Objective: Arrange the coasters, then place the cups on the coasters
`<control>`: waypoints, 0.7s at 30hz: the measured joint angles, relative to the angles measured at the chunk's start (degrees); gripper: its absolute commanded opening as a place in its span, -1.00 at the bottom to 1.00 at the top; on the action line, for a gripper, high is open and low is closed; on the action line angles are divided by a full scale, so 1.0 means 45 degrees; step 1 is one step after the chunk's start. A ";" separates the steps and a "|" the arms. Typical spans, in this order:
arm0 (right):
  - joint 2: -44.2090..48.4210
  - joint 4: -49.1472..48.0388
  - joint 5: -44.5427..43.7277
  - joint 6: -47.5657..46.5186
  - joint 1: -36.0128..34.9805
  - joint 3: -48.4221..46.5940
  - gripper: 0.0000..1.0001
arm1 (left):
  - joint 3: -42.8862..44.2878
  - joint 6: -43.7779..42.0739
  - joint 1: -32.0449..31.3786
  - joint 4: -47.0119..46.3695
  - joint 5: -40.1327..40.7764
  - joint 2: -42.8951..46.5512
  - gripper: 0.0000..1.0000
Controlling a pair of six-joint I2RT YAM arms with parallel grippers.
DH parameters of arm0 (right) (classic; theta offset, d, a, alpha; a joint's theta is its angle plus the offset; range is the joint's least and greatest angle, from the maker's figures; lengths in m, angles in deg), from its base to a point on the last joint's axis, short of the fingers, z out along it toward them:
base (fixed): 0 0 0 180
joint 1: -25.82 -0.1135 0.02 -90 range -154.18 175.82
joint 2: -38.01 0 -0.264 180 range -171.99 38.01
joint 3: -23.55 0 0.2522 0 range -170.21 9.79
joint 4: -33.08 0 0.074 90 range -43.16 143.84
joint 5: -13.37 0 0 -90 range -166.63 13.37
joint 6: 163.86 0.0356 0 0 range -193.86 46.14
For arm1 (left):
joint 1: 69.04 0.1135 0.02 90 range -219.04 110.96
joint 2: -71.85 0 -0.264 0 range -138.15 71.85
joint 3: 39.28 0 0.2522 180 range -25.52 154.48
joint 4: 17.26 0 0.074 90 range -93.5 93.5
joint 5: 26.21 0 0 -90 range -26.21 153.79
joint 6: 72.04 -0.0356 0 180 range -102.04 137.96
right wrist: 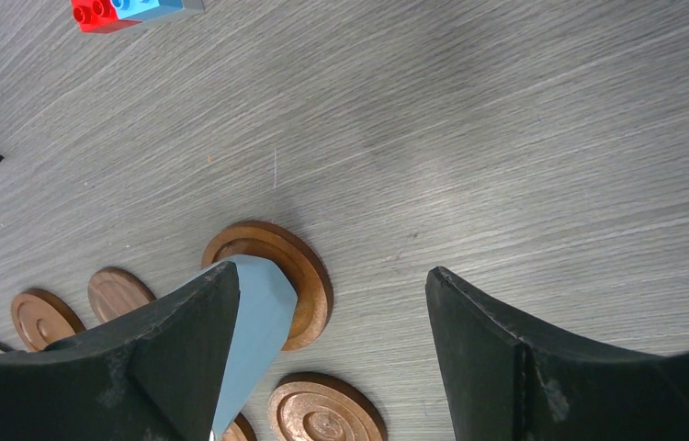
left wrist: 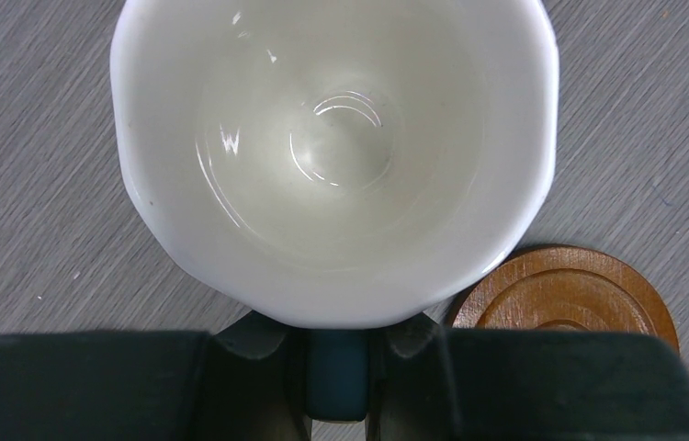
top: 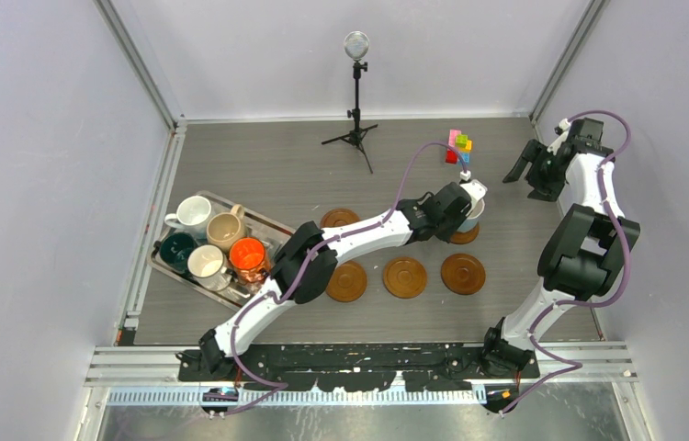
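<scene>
Step in hand: first cup placement. The left gripper (left wrist: pixel 336 372) is clamped on the handle of the blue cup (left wrist: pixel 332 156), which is white inside and sits upright straight ahead of the fingers. The target coaster (left wrist: pixel 566 294) is below the cup. In the wrist view it is hidden by the cup, which is over it. Can't tell whether the base touches the wood or hangs just above. The other coasters (top: pixel 404 277) lie apart from each other, three in a row nearer the bases than the gripper one alongside the left forearm and one under it. I count six discs; the sixth shows in the right wrist view. The five other cups (top: pixel 227 227) sit in the tray (top: pixel 258 216), far back along the left arm. The right gripper (right wrist: pixel 332 276) has its jaws wide apart and empty, well off to the side. Next move, my read: lower until seated, release the handle and back out without dragging. Risk: the base lands on the raised rim and tips.
</scene>
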 measured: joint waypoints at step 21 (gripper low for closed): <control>0.0000 -0.0185 0.0155 0.0063 0.0034 0.0005 0.58 | 0.0282 -0.0301 -0.0015 0.0656 0.0039 0.0005 -0.54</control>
